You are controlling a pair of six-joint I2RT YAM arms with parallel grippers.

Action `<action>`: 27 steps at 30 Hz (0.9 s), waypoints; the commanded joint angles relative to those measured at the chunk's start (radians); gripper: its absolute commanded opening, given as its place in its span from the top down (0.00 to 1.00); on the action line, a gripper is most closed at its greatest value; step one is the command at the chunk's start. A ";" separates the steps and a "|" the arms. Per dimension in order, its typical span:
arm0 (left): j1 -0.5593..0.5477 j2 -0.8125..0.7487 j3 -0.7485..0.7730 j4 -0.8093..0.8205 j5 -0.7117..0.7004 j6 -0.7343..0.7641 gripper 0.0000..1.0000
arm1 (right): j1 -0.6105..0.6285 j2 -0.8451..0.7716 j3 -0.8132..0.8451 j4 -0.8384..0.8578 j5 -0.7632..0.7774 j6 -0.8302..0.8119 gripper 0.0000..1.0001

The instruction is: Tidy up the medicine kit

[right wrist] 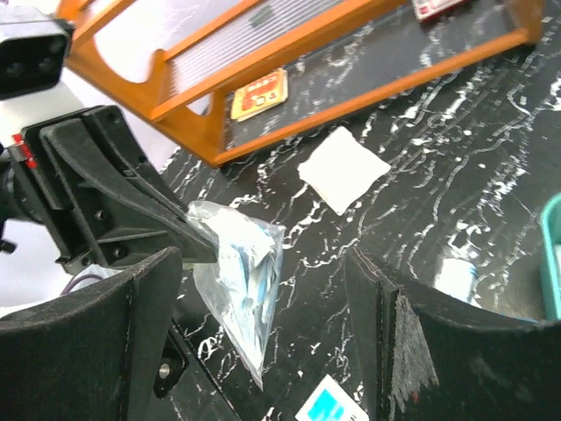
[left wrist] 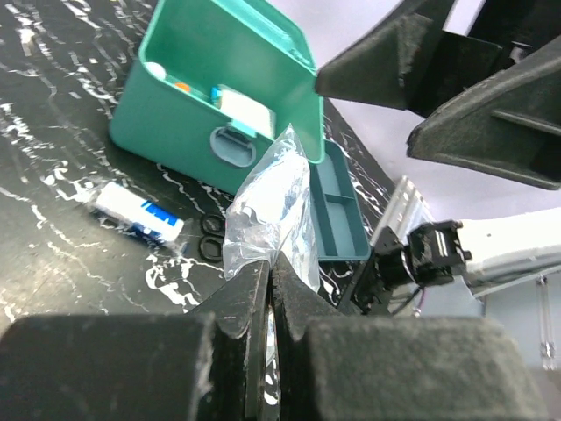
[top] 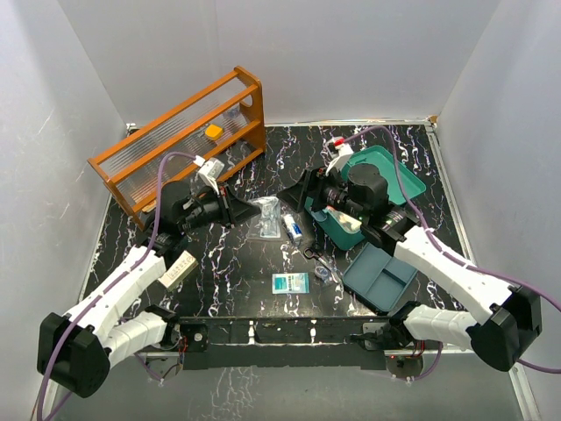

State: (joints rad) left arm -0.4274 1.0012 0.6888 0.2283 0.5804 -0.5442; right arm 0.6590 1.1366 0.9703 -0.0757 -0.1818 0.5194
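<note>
Nearest, L arm base (top: 74, 351) sits well left of the medicine kit (top: 401, 178), which lies open, lid up, partly under the right arm. Left gripper (left wrist: 270, 274) is pinched tight on a clear plastic bag (left wrist: 272, 206), held up just left of kit. Right gripper (right wrist: 263, 263) gapes wide either side of bag, gripping nothing. Prob. a handover step: next needs right closing on bag, left letting go, then bag into kit. Tube (top: 293, 230) & packet (top: 290, 282) left of kit: print too small to read.

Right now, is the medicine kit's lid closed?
No, the medicine kit is open: its lid stands raised and packets show inside.
</note>
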 commanded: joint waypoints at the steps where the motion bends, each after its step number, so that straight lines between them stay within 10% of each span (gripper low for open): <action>1: 0.004 0.009 0.057 0.071 0.156 0.009 1.00 | -0.001 -0.005 -0.002 0.122 -0.137 -0.008 0.30; 15: 0.004 -0.011 0.038 0.169 0.160 -0.006 1.00 | -0.002 0.026 -0.049 0.229 -0.343 0.090 0.43; 27: 0.004 -0.018 0.031 0.179 0.161 -0.007 1.00 | -0.001 0.063 -0.058 0.233 -0.296 0.148 0.77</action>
State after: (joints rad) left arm -0.4271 1.0100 0.7055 0.3653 0.7223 -0.5575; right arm 0.6521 1.1923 0.9180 0.0872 -0.4866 0.6395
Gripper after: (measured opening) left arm 0.008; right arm 0.252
